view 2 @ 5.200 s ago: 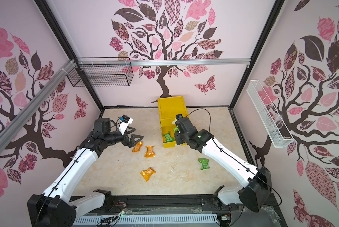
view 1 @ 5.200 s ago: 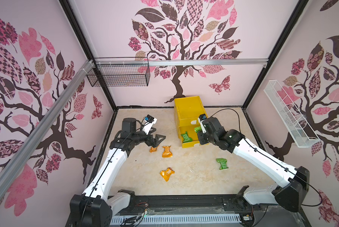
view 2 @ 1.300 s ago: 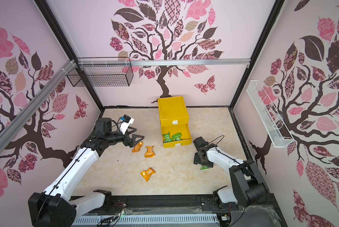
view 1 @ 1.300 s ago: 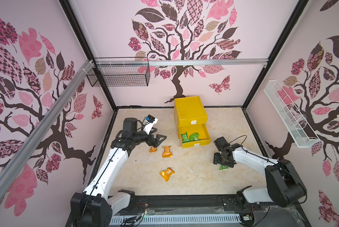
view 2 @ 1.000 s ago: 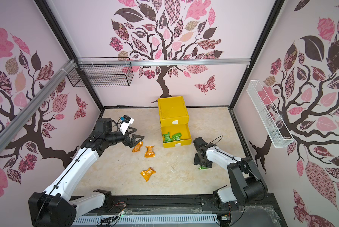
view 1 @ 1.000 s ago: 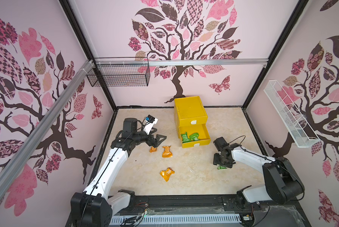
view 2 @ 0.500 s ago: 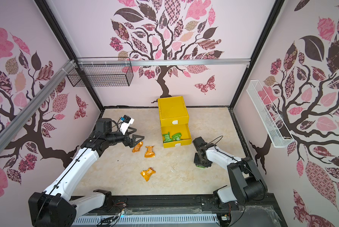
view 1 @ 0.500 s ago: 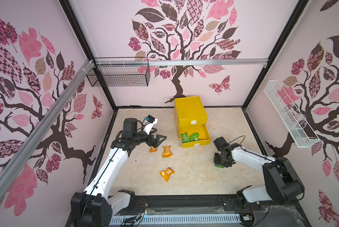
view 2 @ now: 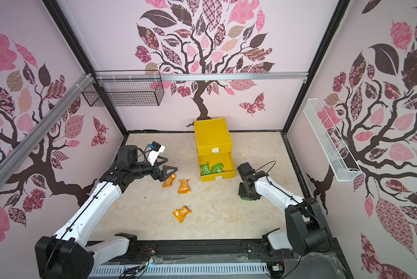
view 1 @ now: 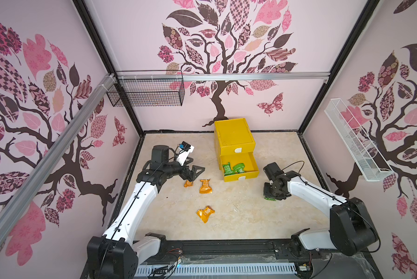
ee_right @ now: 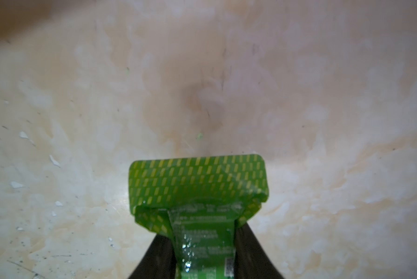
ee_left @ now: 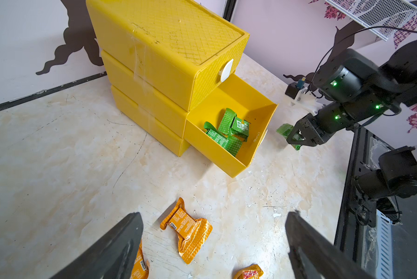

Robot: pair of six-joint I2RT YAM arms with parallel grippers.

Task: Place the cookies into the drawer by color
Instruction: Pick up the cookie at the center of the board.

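Both top views: pale marble-look floor (view 1: 239,217) in a booth w/ pink walls and tree stickers, black wire basket (view 1: 146,93) on the back wall, white wire basket (view 1: 355,142) on the right wall. The yellow drawer chest (view 1: 233,137) stands at the back, one drawer pulled out w/ two green packets (view 1: 233,168) in it. Three orange packets (view 1: 205,186) lie loose on the floor near the left arm. That arm reaches fwd, and the left gripper (view 1: 196,172) hovers over them, spread wide, holding nothing. The right arm is bent low, w/ the right gripper (view 1: 272,194) pointing down just right of the chest. Left wrist view: one orange packet shows between the wide-apart jaws; beyond the open drawer the right gripper pinches a green packet (ee_left: 285,130). Right wrist view: dark fingers (ee_right: 253,253) squeeze that packet from both sides, its striped end sticking out over the floor. Can't tell if it's lifted.
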